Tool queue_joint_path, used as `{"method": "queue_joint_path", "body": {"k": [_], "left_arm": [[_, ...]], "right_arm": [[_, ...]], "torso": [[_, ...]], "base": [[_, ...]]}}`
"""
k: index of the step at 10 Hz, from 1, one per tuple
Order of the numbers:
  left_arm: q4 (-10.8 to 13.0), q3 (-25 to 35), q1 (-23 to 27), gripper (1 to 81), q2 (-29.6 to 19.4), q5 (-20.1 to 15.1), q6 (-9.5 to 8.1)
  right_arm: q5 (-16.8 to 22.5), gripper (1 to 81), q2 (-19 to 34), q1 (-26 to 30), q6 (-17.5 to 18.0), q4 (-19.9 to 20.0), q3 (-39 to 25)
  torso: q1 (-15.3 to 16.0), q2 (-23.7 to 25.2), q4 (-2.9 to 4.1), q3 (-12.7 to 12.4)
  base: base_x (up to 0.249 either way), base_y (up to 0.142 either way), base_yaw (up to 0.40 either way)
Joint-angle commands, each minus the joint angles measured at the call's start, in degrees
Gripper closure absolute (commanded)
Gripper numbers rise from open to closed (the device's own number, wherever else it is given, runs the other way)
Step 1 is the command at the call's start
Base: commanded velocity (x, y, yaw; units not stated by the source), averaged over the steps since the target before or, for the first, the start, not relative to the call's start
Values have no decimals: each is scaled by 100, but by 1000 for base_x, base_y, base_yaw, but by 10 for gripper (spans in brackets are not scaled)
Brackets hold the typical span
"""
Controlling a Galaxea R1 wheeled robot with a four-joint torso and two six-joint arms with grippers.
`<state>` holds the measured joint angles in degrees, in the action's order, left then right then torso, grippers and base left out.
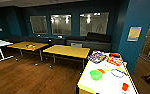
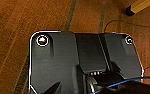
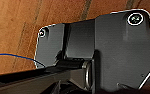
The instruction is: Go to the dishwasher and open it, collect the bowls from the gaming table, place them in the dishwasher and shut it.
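Head view puts the gaming table [image 1: 108, 82] at lower right, its white top carrying a green bowl [image 1: 96, 74], a red one [image 1: 125, 86] near the closest edge, a flat blue ring [image 1: 117, 72] and other bright clutter; the bowls sit uncollected, so by my reading gathering and loading remain, and nothing here tells whether the dishwasher is open. Wrist views add wooden floor [image 2: 13, 37] beneath both arms and a yellow table leg [image 2: 138, 6]; whether the jaws are clenched or released I cannot tell.
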<state>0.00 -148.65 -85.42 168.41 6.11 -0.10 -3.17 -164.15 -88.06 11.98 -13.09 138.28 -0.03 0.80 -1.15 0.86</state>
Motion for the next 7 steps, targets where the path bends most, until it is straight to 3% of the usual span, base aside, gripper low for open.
{"method": "queue_joint_path", "body": {"k": [1,7], "left_arm": [[27,20,311,10,-18,-259,19],[35,20,311,10,-9,-268,19]], "right_arm": [[255,10,55,285,-12,-62,-48],[255,10,46,285,-12,-62,-39]], "torso": [[3,0,0,0],[3,0,0,0]], "base": [[136,69,0],[136,11,0]]}}
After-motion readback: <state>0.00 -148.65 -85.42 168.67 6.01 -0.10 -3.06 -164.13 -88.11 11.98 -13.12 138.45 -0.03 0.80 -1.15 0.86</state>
